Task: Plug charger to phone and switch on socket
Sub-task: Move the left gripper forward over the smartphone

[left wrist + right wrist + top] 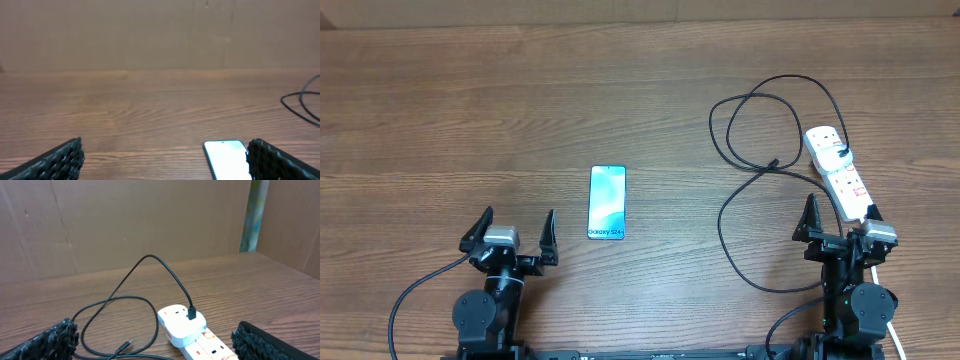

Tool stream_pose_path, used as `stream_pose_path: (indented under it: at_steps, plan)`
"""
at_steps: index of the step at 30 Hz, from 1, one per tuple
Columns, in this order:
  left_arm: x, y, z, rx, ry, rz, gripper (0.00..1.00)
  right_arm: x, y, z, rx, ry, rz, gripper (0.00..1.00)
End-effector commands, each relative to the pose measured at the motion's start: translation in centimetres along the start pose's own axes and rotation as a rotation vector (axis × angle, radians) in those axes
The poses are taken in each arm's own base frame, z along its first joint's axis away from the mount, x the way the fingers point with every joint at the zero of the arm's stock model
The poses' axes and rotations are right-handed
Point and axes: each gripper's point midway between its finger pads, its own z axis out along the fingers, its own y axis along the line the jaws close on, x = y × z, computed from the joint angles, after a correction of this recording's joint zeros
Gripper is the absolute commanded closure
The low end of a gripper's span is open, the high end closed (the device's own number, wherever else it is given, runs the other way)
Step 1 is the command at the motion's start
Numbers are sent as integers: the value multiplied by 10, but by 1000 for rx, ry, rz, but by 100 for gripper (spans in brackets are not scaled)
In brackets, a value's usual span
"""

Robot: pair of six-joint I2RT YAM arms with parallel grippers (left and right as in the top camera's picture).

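Observation:
The phone lies flat on the table, light blue screen up; in the left wrist view its top end shows by the right finger. The black charger cable lies in loops, one end plugged into a white adapter on the socket; its free connector tip rests on the table, and also shows in the right wrist view. The socket shows in the right wrist view too. My left gripper is open and empty, left of the phone. My right gripper is open and empty, just in front of the socket.
A thick white lead runs from the socket down past the right arm. A brown cardboard wall stands behind the wooden table.

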Motion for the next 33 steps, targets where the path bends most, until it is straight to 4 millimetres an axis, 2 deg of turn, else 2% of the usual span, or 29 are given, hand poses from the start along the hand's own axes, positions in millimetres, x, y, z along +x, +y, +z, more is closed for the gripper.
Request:
stream_pose_path:
  at_steps: [1, 9, 15, 23, 28, 33]
  plan:
    - [-14, -8, -6, 44, 9, -49, 0, 2, -1, 0, 4, -3, -8, 0]
    - [-47, -10, -22, 31, 44, -39, 0, 2, -1, 0, 4, -2, -8, 0]
    - [-77, -12, -24, 36, 80, -92, 0, 2, -1, 0, 4, -2, -8, 0]
    - [-119, -12, -9, 25, 204, -192, 0, 2, -1, 0, 4, -2, -8, 0]
    - [-128, -17, 5, 28, 357, -274, 0, 2, -1, 0, 4, -2, -8, 0]
    - [-128, -35, 17, 67, 516, -291, 0, 2, -1, 0, 4, -2, -8, 0]
